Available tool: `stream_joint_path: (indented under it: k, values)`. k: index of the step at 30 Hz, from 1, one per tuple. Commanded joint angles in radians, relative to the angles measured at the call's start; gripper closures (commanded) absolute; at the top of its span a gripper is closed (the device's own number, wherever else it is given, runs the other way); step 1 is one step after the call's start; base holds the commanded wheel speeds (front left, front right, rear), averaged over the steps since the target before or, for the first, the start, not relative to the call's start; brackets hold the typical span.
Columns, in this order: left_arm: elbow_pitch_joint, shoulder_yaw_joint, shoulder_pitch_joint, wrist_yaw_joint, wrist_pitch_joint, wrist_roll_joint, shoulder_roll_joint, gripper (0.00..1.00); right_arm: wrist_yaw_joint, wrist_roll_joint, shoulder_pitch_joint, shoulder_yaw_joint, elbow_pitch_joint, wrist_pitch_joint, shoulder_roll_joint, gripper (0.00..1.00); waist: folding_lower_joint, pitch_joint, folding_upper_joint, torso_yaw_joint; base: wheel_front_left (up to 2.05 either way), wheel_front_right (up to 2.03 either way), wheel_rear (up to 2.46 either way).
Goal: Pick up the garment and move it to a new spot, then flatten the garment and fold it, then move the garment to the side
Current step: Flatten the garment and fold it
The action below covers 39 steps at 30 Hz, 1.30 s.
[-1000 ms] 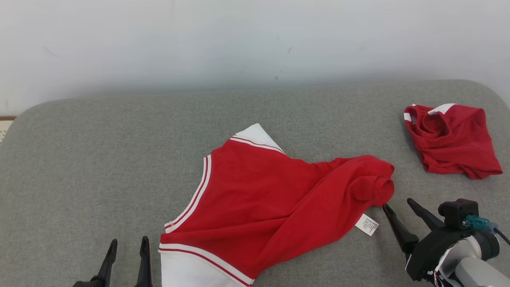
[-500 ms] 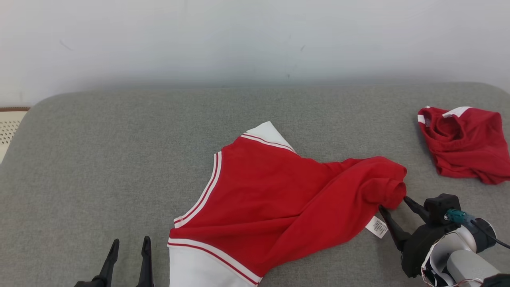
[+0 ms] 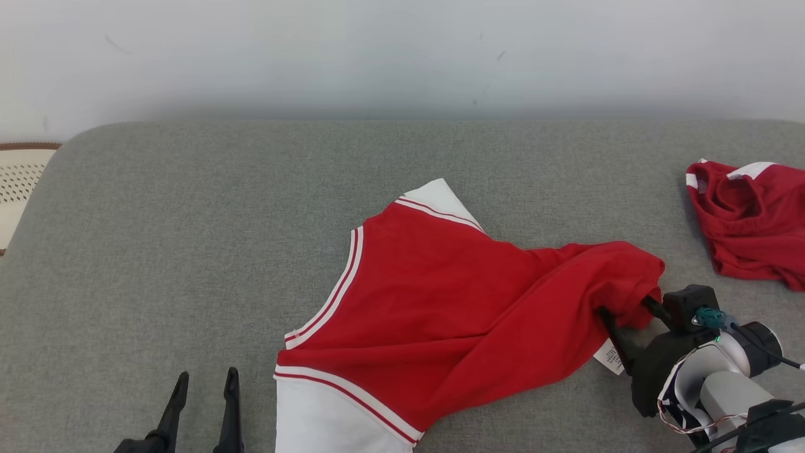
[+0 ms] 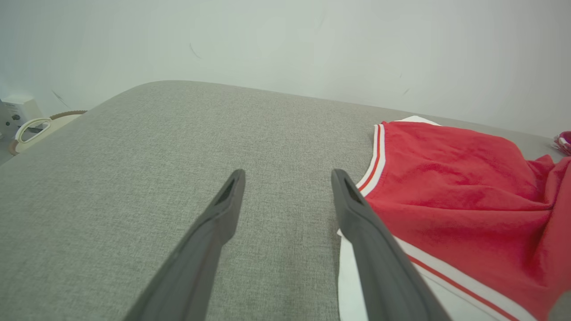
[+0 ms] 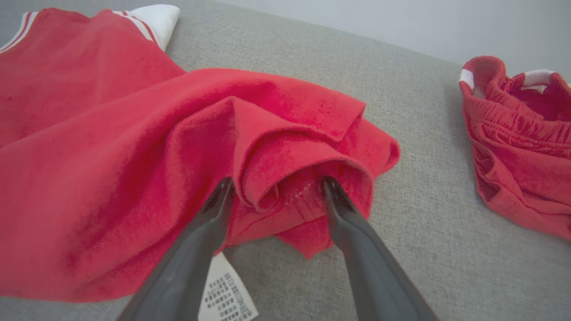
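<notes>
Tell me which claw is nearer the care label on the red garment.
Right. The right claw stands open around a bunched edge of the garment, right beside the care label; the left claw is open beyond its opposite, white-trimmed end.

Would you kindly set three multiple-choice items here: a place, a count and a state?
1. Where on the grey cushion does the crumpled red garment with white trim lie? A far right; B far left; C centre.
2. How many red garments lie there? A one; B two; C three.
3. At the bunched end of the spread red-and-white jersey, the right gripper is: A open; B clamped shut; C far away.
Answers: 1 A, by the right edge; 2 B, jersey plus crumpled one; 3 A, jaws apart beside the fold.
</notes>
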Motion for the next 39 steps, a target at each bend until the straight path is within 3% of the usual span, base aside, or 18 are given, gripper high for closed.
stream_joint_path:
  k: [1,2,3,4,5,12,17,27,37,39]
  values:
    - [-0.002,0.001,-0.008,-0.003,-0.004,-0.005,0.001,0.00,0.000,0.012,-0.009,0.007,0.004,0.001,0.002,0.05,0.0000,0.004,-0.0001,0.003,0.00,0.00,0.00]
    - [-0.001,0.001,-0.009,-0.003,-0.004,-0.006,0.001,0.00,0.000,0.016,-0.014,0.012,0.011,0.000,0.003,0.50,0.0000,0.007,-0.0001,0.005,0.00,0.00,0.00]
    - [-0.001,0.000,-0.011,-0.004,-0.004,-0.006,0.001,0.00,0.000,0.020,-0.020,0.019,0.017,-0.003,0.002,0.56,0.0000,0.009,-0.0001,0.007,0.00,0.00,0.00]
    - [-0.001,-0.001,-0.013,-0.003,-0.004,-0.006,0.001,0.00,0.000,0.024,-0.025,0.024,0.022,-0.006,0.001,0.84,0.0000,0.011,-0.0001,0.008,0.00,0.00,0.00]
    - [-0.002,-0.001,-0.015,-0.001,-0.004,-0.007,0.001,0.00,0.000,0.028,-0.028,0.030,0.026,-0.007,0.001,1.00,0.0000,0.013,-0.0001,0.008,0.00,0.00,0.00]
    - [0.007,0.000,-0.001,0.008,-0.004,-0.011,0.001,0.00,0.000,0.080,0.007,0.055,0.017,-0.035,-0.008,1.00,0.0000,-0.005,-0.0001,-0.005,0.00,0.00,0.00]
    - [0.009,0.005,0.017,0.007,-0.004,-0.007,0.001,0.00,0.000,0.162,0.080,0.065,-0.092,-0.017,-0.029,1.00,0.0000,-0.028,-0.0001,-0.031,0.00,0.00,0.00]
    - [0.009,0.009,0.033,0.001,-0.004,-0.006,0.001,0.00,0.000,0.305,0.229,0.026,-0.413,0.115,-0.180,1.00,0.0000,-0.054,-0.0001,-0.088,0.00,0.00,0.00]
    - [0.010,-0.002,0.046,0.008,-0.004,-0.016,0.001,0.00,0.000,0.366,0.391,-0.081,-0.516,0.289,-0.224,1.00,0.0000,-0.079,-0.0001,-0.094,0.00,0.00,0.00]
    - [0.010,0.000,0.049,0.010,-0.004,-0.014,0.001,0.00,0.000,0.356,0.411,-0.117,-0.530,0.289,-0.215,0.02,0.0000,-0.082,-0.0001,-0.094,0.00,0.00,0.00]
